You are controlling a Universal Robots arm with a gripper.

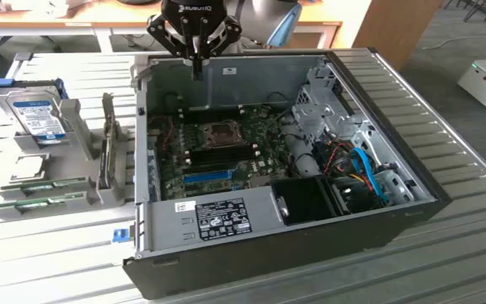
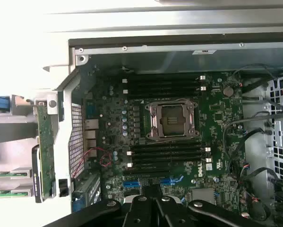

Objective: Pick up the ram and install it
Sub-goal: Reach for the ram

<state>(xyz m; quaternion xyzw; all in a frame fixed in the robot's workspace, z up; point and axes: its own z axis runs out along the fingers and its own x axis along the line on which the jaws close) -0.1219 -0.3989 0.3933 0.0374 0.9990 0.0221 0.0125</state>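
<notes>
Above the rear wall of the computer case [image 1: 260, 76], the gripper [image 1: 197, 71] hangs empty and pressed together, while the ram [image 1: 45, 185] lies well apart toward the exterior view's left, lengthwise across that view.

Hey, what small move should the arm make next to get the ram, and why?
Probably swing toward the exterior view's left: the gripper, jaws shut and empty, hangs over the far wall of the open case, while the ram lies outside it on that side.

The slatted desk [image 1: 467, 209] carries an open computer case [image 1: 226, 221] under the gripper [image 1: 197, 73], and a grey rack [image 1: 32, 140] to the gripper's side, at the exterior view's left.
</notes>
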